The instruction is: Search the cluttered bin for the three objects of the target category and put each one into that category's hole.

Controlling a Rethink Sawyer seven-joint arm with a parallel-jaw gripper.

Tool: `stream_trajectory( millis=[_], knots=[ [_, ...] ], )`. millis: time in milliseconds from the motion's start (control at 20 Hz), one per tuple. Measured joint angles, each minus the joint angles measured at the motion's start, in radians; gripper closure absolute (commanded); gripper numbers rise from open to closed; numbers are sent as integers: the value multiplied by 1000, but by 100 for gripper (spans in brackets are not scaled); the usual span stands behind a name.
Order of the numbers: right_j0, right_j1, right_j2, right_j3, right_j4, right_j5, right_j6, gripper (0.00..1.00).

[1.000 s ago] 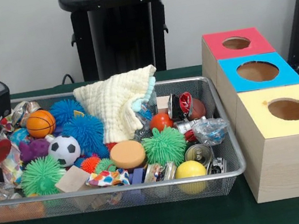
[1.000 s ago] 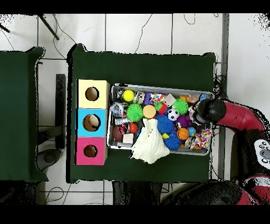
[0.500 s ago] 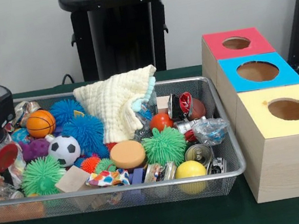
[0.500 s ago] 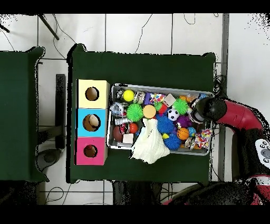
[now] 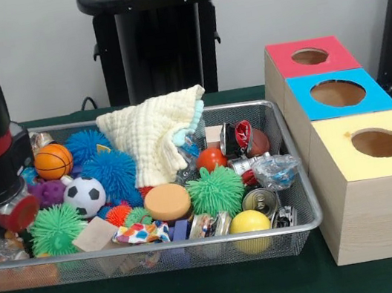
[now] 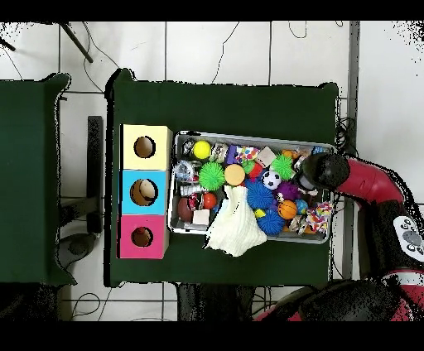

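Observation:
The wire mesh bin stands on the green table, full of mixed things; it also shows in the overhead view. Three wooden boxes with holes stand beside it: red top, blue top, yellow top. My gripper hangs under the black and red arm end at the bin's left end, low among the things there; in the overhead view it is over the bin's right end. Its tips are hidden by the arm and clutter.
In the bin lie a cream cloth, a basketball, a soccer ball, blue spiky balls, a green spiky ball, an orange disc, a yellow ball, a tin can.
The arm end has shifted a little further over the bin, rightward in the front view, and now covers more of the things at that end. The bin's contents look unmoved.

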Motion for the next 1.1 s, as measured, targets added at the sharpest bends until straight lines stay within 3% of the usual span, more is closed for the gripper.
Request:
stream_trajectory(
  millis=[350,400,1100],
  knots=[
    [0,15,2,-6,0,8,0,0],
    [0,16,5,-6,0,10,0,100],
    [5,15,10,-9,-12,14,-1,100]
  ],
)
